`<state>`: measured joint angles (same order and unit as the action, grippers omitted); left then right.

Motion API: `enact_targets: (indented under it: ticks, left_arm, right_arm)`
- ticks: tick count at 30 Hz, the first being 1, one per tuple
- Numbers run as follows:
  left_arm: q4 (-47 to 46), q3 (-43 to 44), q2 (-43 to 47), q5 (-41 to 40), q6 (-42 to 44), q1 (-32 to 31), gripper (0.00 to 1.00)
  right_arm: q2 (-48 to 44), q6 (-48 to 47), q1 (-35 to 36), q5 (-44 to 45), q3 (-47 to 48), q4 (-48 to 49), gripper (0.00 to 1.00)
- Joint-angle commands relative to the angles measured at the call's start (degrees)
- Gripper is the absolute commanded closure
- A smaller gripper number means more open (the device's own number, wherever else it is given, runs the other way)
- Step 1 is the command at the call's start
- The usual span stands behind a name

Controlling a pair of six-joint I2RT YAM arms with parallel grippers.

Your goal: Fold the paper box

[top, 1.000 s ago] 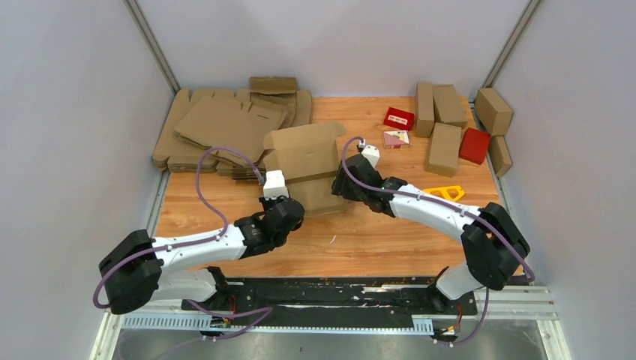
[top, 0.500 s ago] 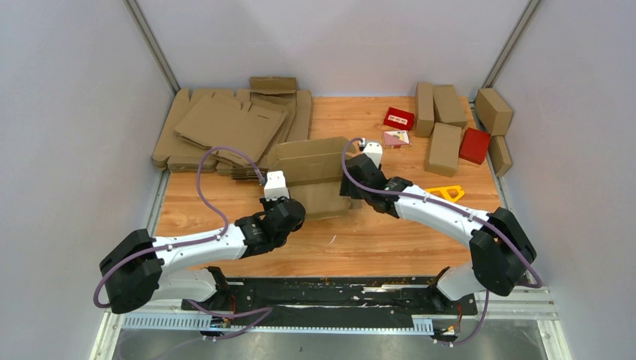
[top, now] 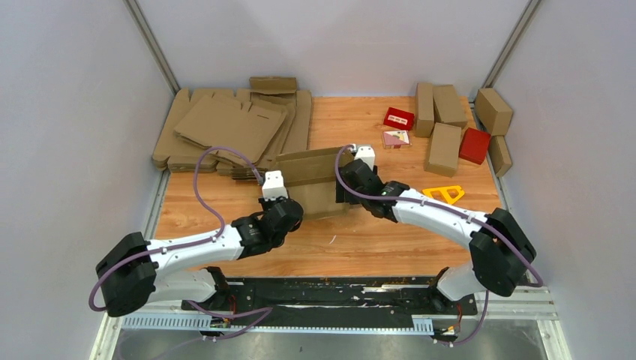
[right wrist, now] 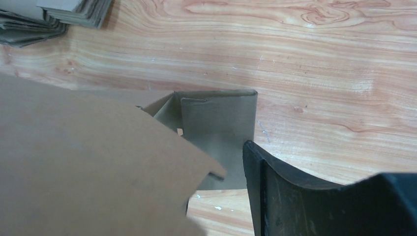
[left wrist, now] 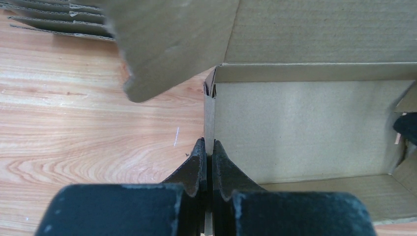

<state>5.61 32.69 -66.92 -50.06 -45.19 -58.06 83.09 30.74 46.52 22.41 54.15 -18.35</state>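
Note:
The paper box (top: 315, 180) stands half-folded at the table's middle, its walls up and its lid flap raised over it. My left gripper (top: 289, 201) is shut on the box's left side wall (left wrist: 208, 118). The left wrist view shows the open inside of the box (left wrist: 305, 123) and the lid flap (left wrist: 172, 39) above. My right gripper (top: 346, 187) is at the box's right end. In its wrist view one finger (right wrist: 255, 172) shows well right of centre. The lid flap (right wrist: 74, 162) hides the other finger. The folded end wall (right wrist: 221, 128) stands just beyond.
A stack of flat cardboard sheets (top: 232, 124) lies at the back left. Several folded brown cartons (top: 442, 146) stand at the back right with two red boxes (top: 398, 118) (top: 474, 145). A yellow triangle (top: 444, 193) lies just behind the right arm.
The box's back flap, already raised a second ago, has tipped further forward over the box. My right gripper has moved only a little. My left gripper has kept its hold.

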Motion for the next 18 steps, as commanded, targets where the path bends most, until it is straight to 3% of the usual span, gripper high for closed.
enact_targets:
  ticks: [1, 11, 18]
  left_arm:
    - [-1.02, 1.30, 2.98, 0.24, -3.07, -0.33, 1.00]
    - [1.51, 2.39, 2.17, -0.90, -3.06, -0.32, 1.00]
    - [4.35, 4.91, -1.70, -1.65, -3.22, -0.38, 1.00]
  right_arm:
    - [1.17, -2.58, 0.47, -0.24, -0.94, 1.77, 0.34]
    - [1.99, -3.88, 1.98, 12.46, 1.59, -7.89, 0.42]
    - [-0.40, -4.67, 2.17, 15.28, 1.57, -10.40, 0.46]
